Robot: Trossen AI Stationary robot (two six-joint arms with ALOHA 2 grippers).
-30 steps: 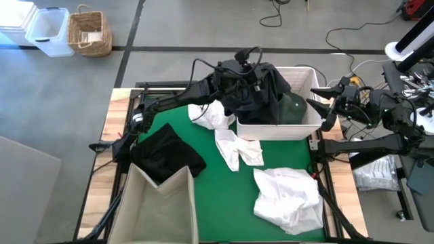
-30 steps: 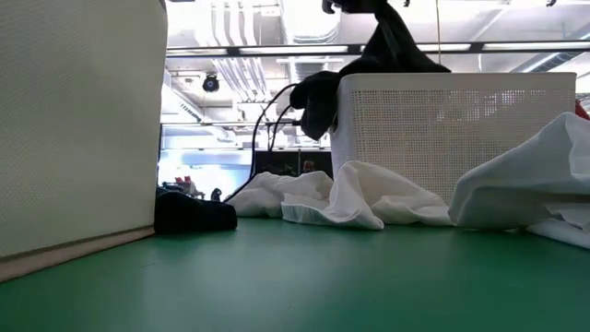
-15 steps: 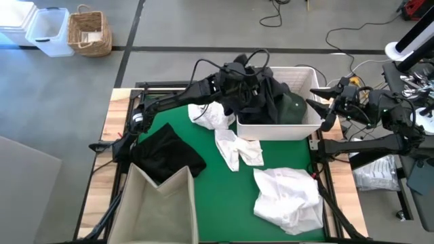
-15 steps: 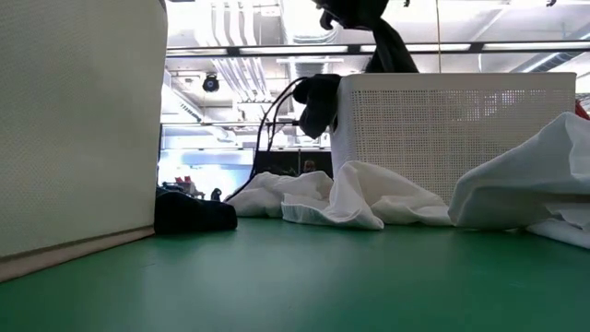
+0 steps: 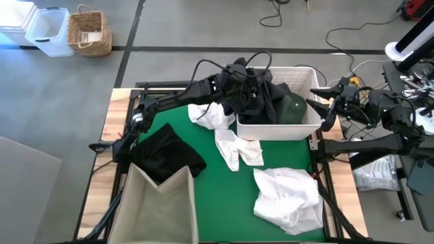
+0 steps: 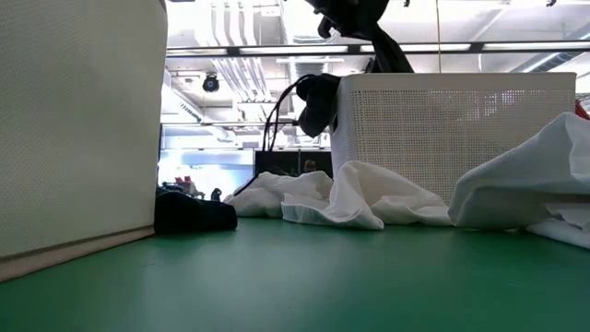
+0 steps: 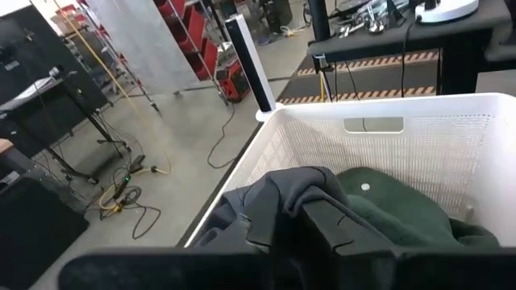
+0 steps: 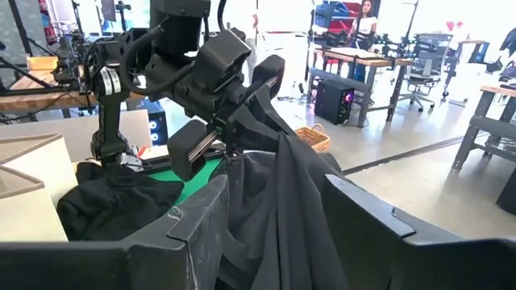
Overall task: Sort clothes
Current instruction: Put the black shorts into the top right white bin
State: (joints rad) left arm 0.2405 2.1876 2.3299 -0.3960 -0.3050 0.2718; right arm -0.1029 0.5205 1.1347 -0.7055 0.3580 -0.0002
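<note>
Black garment (image 5: pixel 256 96) hangs vertically from left end effector (image 5: pixel 239 73).

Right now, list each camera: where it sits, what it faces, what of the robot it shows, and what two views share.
High view: overhead, straight down; both arms, left end effector gripping the dark garment over the white basket.
Low view: table height, across the green mat; the left arm shows at the top.
Left wrist view: faces into the basket; own fingers.
Right wrist view: beside the table, faces the left arm; own fingers.
Shared: both wrist views show the dark garment.
</note>
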